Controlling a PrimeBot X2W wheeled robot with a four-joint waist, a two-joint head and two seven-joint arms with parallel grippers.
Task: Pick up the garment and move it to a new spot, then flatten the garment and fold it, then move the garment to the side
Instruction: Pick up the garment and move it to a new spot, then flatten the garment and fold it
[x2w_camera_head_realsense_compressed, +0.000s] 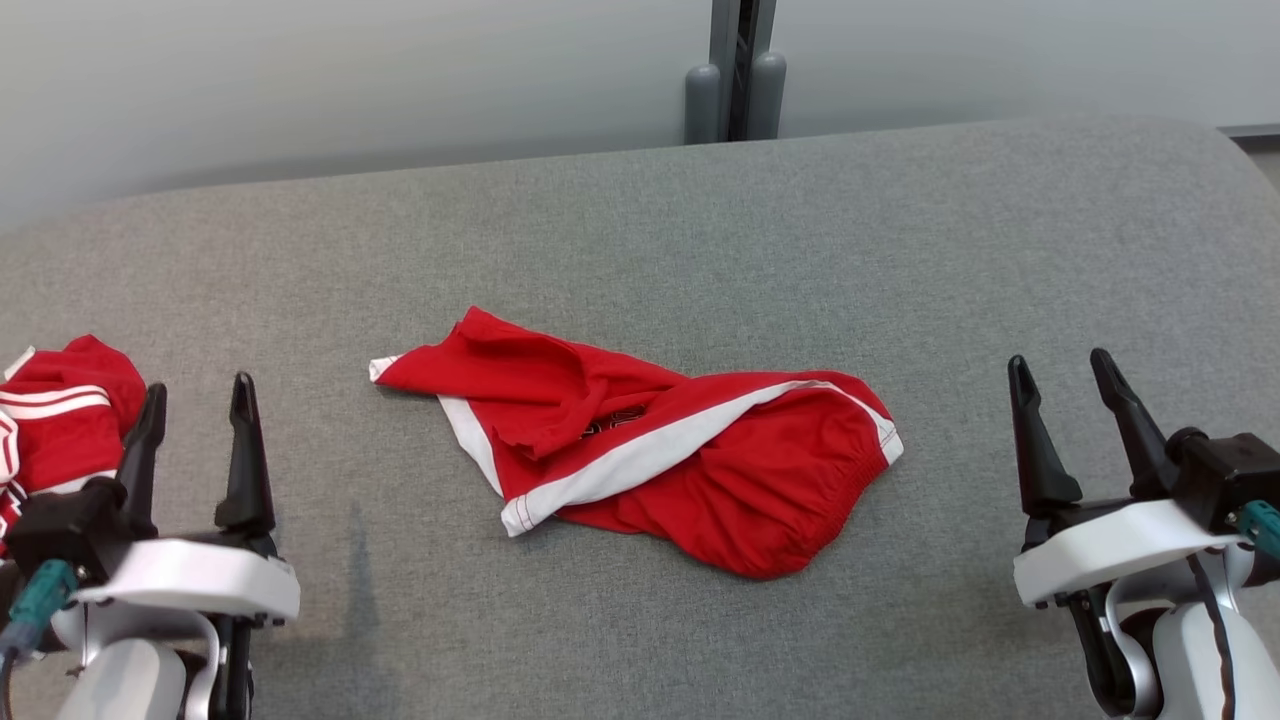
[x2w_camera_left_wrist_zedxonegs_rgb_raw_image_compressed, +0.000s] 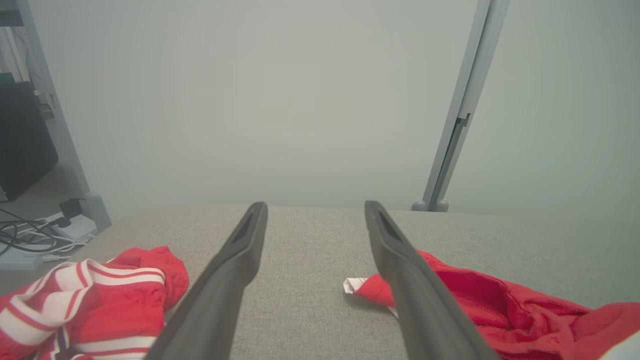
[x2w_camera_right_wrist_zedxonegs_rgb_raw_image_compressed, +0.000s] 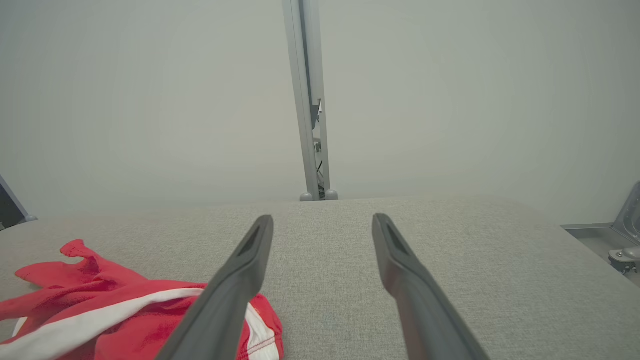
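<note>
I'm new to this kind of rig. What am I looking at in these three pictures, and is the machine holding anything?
This is a two-armed robot seen through its own cameras. The head view looks down at a grey cloth-covered surface. The two wrist views each look along that arm's two dark fingers. The left gripper sits lower left in the head view, the right gripper lower right; both are open and hold nothing. A crumpled red garment with white trim lies in the middle between them. A second garment, red with white stripes, lies bunched beside the left gripper.
</note>
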